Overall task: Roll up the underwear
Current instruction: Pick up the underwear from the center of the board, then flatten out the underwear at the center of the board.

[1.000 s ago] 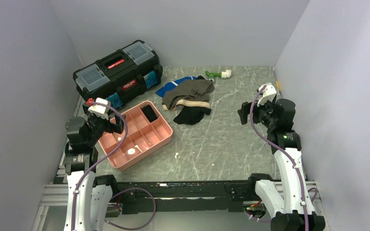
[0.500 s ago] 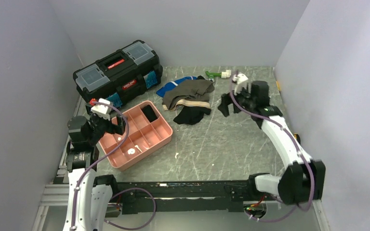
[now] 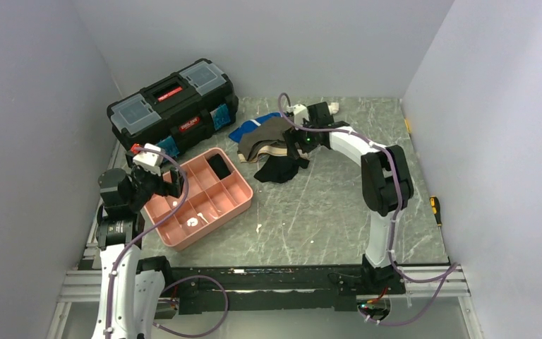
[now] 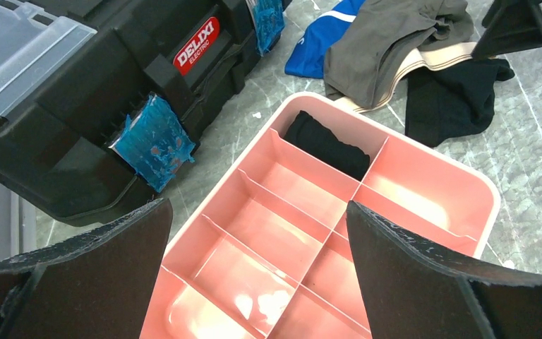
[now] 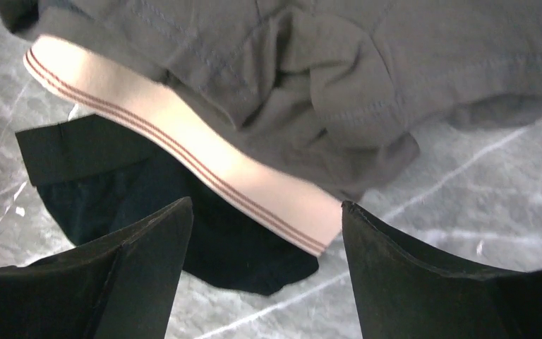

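While held low over the pile, right claw (image 5: pixel 265 212) (image 3: pixel 299 143): jaws spread wide, gripping nothing; only two dark fingertips (image 5: pixel 423 282) in the wrist view, the rest cut off by the lower edge; touching the cloth or just above it, cannot tell.
Between those fingertips: slanting stretch of beige waistband (image 5: pixel 183 152) with thin red-brown stripes.
Underwear (image 5: pixel 339 78) (image 3: pixel 272 138): grey-brown, crumpled, not rolled, at the far middle of the surface (image 3: pixel 324 205); right edge hidden under the claw in the top view; upper part cut off in the right wrist view.
Black garment (image 5: pixel 113 191) (image 3: pixel 276 169): on the near side of the pile, partly tucked under the waistband; one corner hidden behind a fingertip.
Blue-and-white garment (image 3: pixel 250 127) (image 4: pixel 321 42): left of the underwear, largely covered by it.
White piece (image 3: pixel 334 107): behind the right arm near the far edge, mostly hidden, too small to name.
Left claw (image 4: pixel 255 212) (image 3: pixel 169 182): jaws fully apart, empty, over the left edge of the tray.
Tray (image 3: pixel 243 201) (image 4: pixel 490 194): pink, divided into compartments, near the pile but not touching it; near end cut off in the left wrist view.
Black roll (image 4: pixel 328 145): in a far compartment of the tray; kind of cloth unclear.
Toolbox (image 3: pixel 173 106) (image 4: pixel 77 85): black, lid down, beyond the tray at the far left; cut off at top and left in the left wrist view.
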